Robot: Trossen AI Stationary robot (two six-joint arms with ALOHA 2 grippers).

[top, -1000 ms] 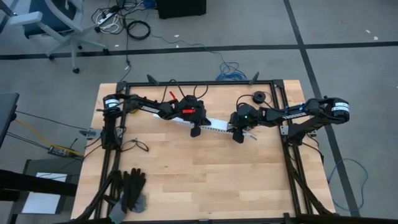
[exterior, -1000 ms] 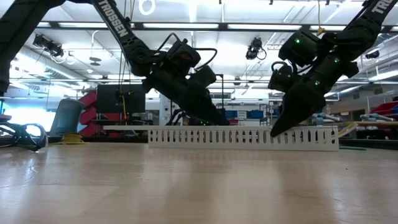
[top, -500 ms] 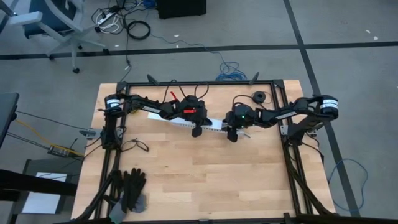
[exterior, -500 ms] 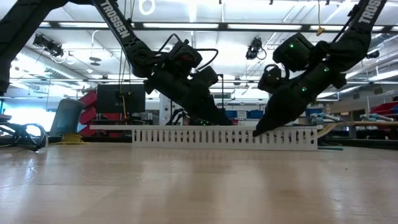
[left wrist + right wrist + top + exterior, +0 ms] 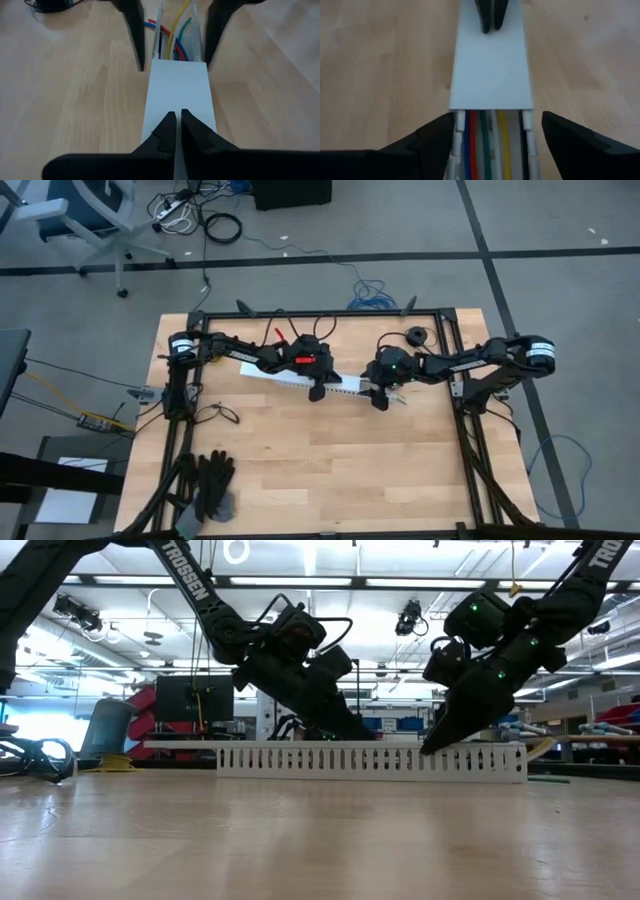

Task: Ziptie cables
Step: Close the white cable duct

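coloured cables (image 5: 485, 140) in white channel (image 5: 490, 75), between open right gripper (image 5: 492, 137) fingers

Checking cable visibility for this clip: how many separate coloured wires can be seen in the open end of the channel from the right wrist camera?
4: blue wire, red wire, green wire and yellow wire, side by side in the white channel. More may lie hidden under its lid.

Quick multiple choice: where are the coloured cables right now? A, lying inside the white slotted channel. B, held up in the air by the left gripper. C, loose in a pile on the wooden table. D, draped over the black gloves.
A: the right wrist view shows the cables running lengthwise between the walls of the white channel.
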